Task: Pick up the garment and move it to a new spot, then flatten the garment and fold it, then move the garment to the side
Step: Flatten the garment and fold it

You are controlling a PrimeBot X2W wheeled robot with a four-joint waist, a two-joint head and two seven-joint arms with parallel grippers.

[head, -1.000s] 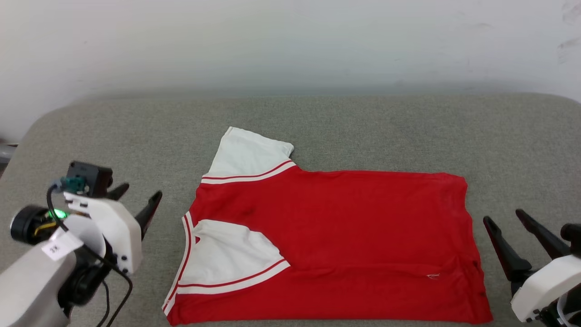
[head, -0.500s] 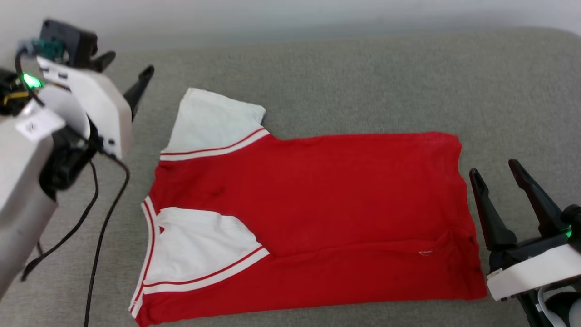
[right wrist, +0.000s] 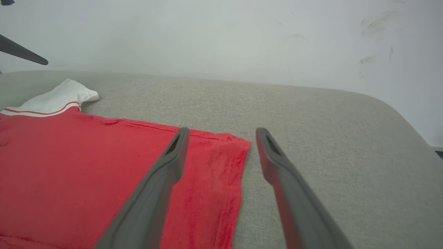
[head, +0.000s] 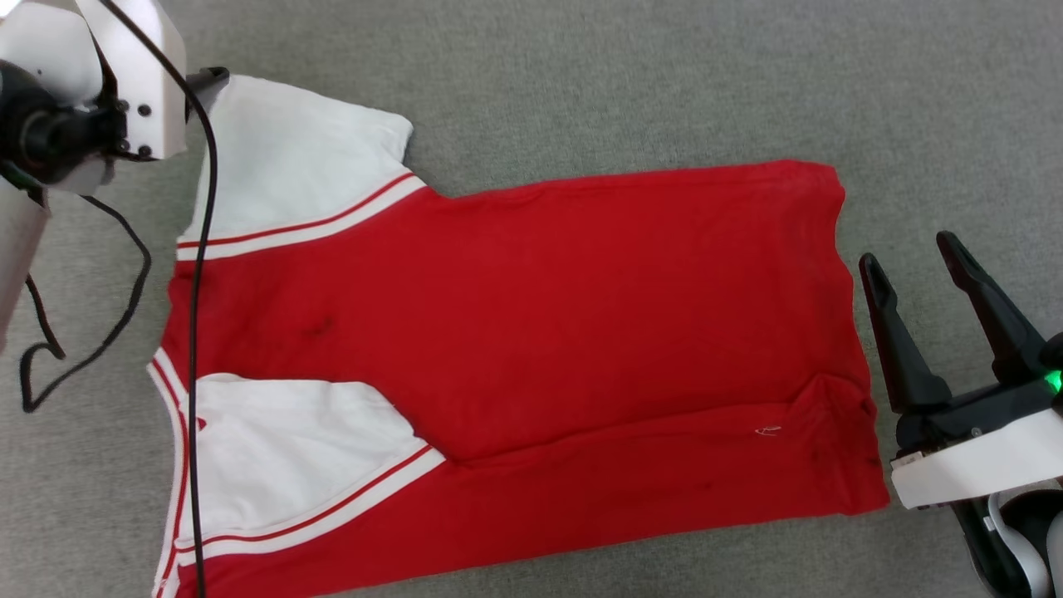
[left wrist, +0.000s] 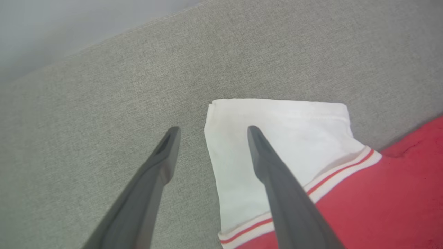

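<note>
My left gripper hangs wide and empty, fingers straddling the outer edge of the far white sleeve. My right gripper, equally wide and empty, sits just beside the hem. The garment lies flat on the grey cushion, long axis left to right, collar toward my left, hem toward my right. A black cable crosses over its collar end.
</note>
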